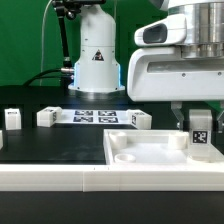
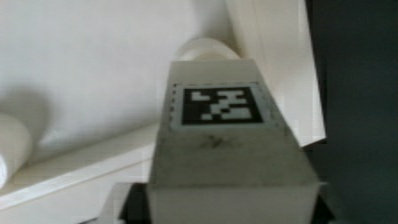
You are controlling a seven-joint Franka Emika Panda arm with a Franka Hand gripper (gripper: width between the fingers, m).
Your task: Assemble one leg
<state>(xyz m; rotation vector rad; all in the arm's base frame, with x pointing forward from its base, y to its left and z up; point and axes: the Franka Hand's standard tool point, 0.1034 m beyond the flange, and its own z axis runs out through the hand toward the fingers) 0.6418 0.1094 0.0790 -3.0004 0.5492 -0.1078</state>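
Note:
My gripper (image 1: 198, 116) is shut on a leg (image 1: 200, 131), a small white block with a black-and-white tag facing the exterior camera. It holds the leg upright over the right corner of the large flat white panel (image 1: 140, 152). I cannot tell whether the leg's lower end touches the panel. In the wrist view the leg (image 2: 222, 110) fills the middle between the dark jaws of the gripper (image 2: 228, 204), with the panel (image 2: 89, 80) and a corner recess beneath it. Three more legs lie on the black table: one (image 1: 12, 118), another (image 1: 47, 116) and a third (image 1: 138, 118).
The marker board (image 1: 95, 116) lies behind the panel, between the loose legs. The robot's white base (image 1: 96, 55) stands at the back. A white ledge (image 1: 60, 176) runs along the table's front edge.

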